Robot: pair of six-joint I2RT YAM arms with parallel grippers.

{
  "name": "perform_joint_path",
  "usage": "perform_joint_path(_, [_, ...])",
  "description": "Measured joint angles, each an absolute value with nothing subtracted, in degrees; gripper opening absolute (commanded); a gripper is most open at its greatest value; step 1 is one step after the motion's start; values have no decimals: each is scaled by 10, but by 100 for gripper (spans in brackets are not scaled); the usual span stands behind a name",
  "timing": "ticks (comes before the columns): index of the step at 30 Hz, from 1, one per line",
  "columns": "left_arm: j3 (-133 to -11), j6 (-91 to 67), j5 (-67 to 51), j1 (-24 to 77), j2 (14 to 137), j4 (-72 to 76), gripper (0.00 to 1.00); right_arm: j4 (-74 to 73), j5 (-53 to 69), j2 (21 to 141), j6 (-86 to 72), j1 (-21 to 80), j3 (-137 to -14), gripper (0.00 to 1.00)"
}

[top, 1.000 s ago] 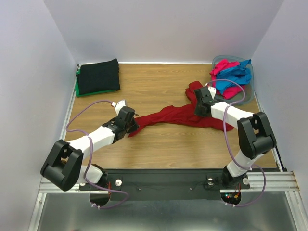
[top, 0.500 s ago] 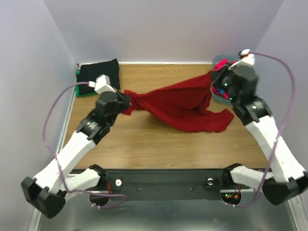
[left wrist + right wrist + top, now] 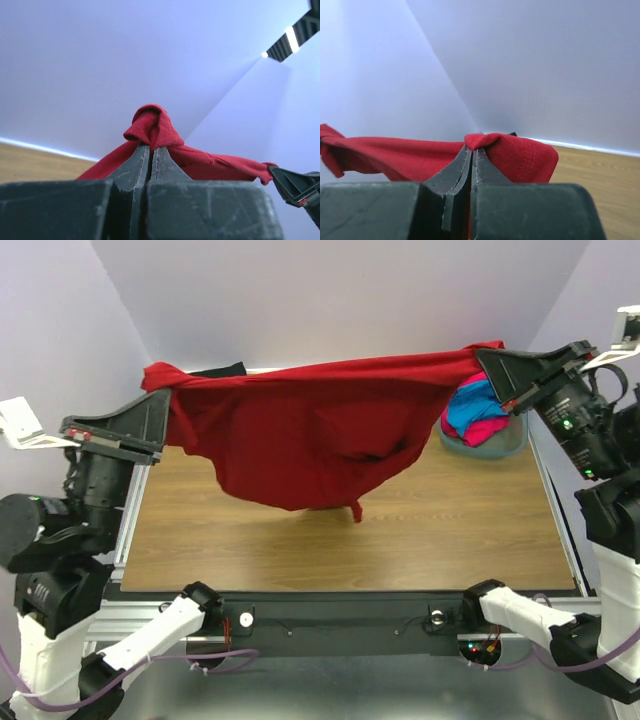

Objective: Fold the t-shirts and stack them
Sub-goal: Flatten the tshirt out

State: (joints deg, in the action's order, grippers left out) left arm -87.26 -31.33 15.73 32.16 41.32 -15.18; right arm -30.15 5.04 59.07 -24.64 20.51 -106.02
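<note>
The dark red t-shirt (image 3: 310,425) hangs spread in the air above the table, stretched between my two grippers. My left gripper (image 3: 165,405) is shut on its left corner; the pinched cloth bunches over the fingertips in the left wrist view (image 3: 151,146). My right gripper (image 3: 485,358) is shut on its right corner, also seen in the right wrist view (image 3: 472,148). Blue and bright pink t-shirts (image 3: 478,410) lie heaped in the tub at the back right. A black t-shirt (image 3: 225,369) peeks out behind the red one at the back left.
The grey-blue plastic tub (image 3: 495,440) stands at the back right corner. The wooden table (image 3: 420,530) is walled by pale panels at the back and both sides. The red shirt's lower edge hangs just above the table's middle.
Both arms have risen high and moved apart, lifting the red t-shirt off the table and stretching it wide in the air.
</note>
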Motion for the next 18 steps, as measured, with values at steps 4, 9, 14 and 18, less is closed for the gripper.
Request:
perform_joint_path(4, [-901, -296, 159, 322, 423, -155, 0, -303, 72, 608, -246, 207, -1099, 0])
perform_joint_path(9, [-915, -274, 249, 322, 496, -158, 0, -299, 30, 669, -237, 207, -1119, 0])
perform_joint_path(14, [-982, -247, 299, 287, 671, -166, 0, -297, -76, 819, -222, 206, -1126, 0])
perform_joint_path(18, [-1084, -234, 248, 213, 821, -193, 0, -319, -115, 999, -211, 191, -1217, 0])
